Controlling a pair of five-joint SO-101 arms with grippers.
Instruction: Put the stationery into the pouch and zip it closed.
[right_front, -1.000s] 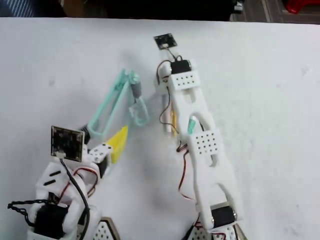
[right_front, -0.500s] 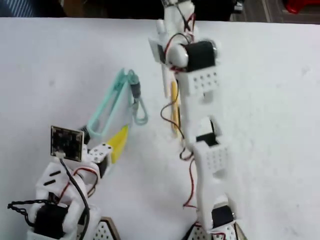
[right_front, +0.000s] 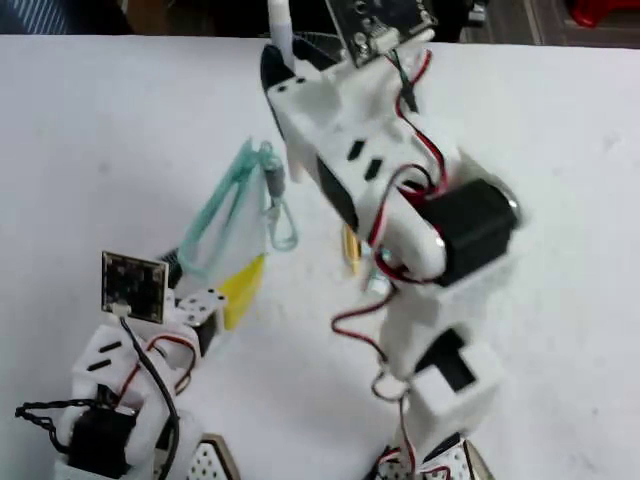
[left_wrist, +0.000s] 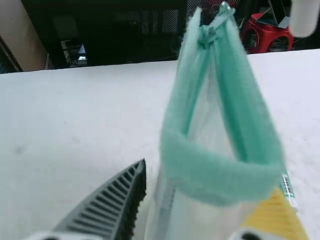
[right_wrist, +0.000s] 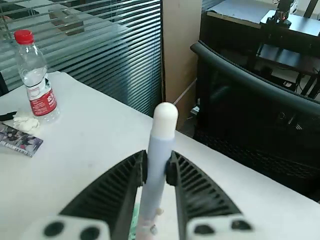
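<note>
Since a second ago the right arm (right_front: 400, 200) has swung up off the table (right_front: 100, 130), carrying the pen (right_wrist: 164, 115) with it. Right claw (right_wrist: 157, 159) is pinched narrow on the pen's barrel, whose white cap stands past the fingertips. Beyond that claw are a water bottle (right_wrist: 35, 80), a crumpled tissue (right_wrist: 24, 121) and a dark chair (right_wrist: 250, 115). From above, the raised arm covers part of a yellow pencil (right_front: 349, 250) lying on the table beneath it. Left claw (left_wrist: 185, 220) grips the near end of the pouch (left_wrist: 220, 165), its teal-edged mouth gaping away from the claw. A yellow item (right_front: 240, 285) lies just beside this claw, against the pouch.
</note>
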